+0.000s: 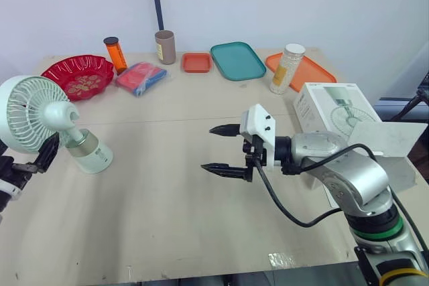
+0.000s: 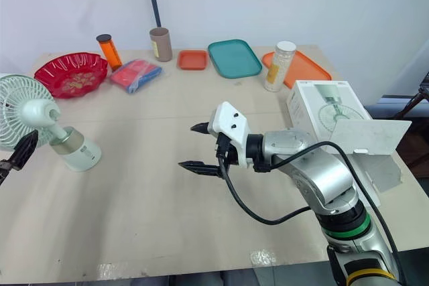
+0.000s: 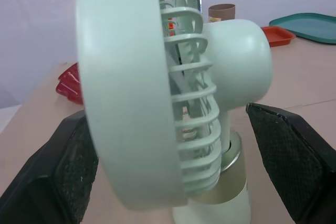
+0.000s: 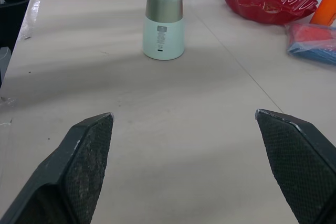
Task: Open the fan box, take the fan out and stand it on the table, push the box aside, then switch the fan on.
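At the table's (image 1: 167,219) left edge: pale-green round-grilled desk fan (image 1: 40,122), upright.
My left gripper (image 3: 165,119) straddles its head, fingers spread; my right gripper (image 1: 208,148) is open mid-table; white cardboard fan box (image 1: 332,108) at right edge. Brace the head, then press the switch lightly.

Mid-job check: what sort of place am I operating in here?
Likely a lab or test room: a plain table against a bare white wall, with unrelated props lined along its far edge, such as a red bowl, a teal tray and an orange tray.
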Available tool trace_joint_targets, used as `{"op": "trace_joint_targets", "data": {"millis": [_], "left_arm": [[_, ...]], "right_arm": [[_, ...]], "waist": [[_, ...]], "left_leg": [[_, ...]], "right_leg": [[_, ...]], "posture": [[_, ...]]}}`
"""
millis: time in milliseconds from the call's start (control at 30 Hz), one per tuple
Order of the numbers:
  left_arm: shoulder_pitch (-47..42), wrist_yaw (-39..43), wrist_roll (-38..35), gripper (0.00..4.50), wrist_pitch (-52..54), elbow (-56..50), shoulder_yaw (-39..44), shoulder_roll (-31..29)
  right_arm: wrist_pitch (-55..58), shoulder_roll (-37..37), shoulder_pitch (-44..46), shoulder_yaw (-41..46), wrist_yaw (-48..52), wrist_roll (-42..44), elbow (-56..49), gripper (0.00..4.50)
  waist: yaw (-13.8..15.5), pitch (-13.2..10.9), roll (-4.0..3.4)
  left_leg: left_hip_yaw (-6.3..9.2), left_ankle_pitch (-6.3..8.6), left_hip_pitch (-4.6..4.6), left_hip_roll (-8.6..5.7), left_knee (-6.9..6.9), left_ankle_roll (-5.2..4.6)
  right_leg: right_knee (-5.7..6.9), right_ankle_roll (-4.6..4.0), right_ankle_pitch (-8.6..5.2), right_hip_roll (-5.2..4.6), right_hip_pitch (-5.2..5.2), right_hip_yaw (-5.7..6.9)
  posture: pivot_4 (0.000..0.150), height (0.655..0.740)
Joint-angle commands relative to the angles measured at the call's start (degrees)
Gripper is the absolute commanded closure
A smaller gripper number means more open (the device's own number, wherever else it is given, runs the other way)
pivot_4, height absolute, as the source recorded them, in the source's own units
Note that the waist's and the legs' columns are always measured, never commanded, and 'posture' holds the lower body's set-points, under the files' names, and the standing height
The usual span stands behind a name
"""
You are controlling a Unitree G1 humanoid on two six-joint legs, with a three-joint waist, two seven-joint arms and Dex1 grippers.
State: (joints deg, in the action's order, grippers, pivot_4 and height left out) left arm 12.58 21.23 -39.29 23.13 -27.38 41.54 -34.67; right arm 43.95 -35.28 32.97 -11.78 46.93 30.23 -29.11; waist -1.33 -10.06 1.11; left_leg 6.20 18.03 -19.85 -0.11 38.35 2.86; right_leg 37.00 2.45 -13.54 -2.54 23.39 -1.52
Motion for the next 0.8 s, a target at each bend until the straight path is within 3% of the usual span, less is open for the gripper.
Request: {"op": "trace_joint_targets", "data": {"millis": [33,267,700,800], "left_arm": [[-1.09,-0.87,-0.78,0.0,0.89,-0.84,0.12,0.2],[-0.9,-0.91,-0.97,2.11,1.53,-1.67,0.55,0.43],[1.11,-1.6,-2.44,2.11,1.89,-3.07,2.44,0.66],[1.03,-1.68,-2.64,2.54,1.77,-3.03,2.2,0.72]], "right_arm": [[0.47,0.4,0.49,1.34,-0.85,0.79,-2.14,0.06],[0.97,0.41,0.14,1.44,-1.41,0.9,-2.52,0.0],[0.35,0.38,-0.18,0.86,-0.73,0.72,-2.42,0.0],[0.34,0.38,-0.12,0.78,-0.66,0.66,-2.43,0.0]], "waist": [[0.0,0.0,0.0],[-0.01,0.0,0.0],[-0.01,0.0,0.0],[-0.01,0.0,0.0]], "left_leg": [[0.0,0.0,0.0,0.0,0.0,0.01],[0.02,-0.01,0.0,-0.01,0.0,0.03],[0.02,-0.01,0.0,0.0,-0.01,0.06],[0.02,-0.01,-0.01,0.0,-0.01,0.06]], "right_leg": [[0.0,0.0,0.0,0.0,0.0,0.0],[0.0,0.0,0.01,-0.01,0.0,0.01],[0.0,0.0,0.01,-0.01,0.01,0.01],[0.0,0.0,0.01,-0.01,0.01,0.02]], "posture": [[0.15,0.74],[0.15,0.74],[0.15,0.74],[0.15,0.74]]}}
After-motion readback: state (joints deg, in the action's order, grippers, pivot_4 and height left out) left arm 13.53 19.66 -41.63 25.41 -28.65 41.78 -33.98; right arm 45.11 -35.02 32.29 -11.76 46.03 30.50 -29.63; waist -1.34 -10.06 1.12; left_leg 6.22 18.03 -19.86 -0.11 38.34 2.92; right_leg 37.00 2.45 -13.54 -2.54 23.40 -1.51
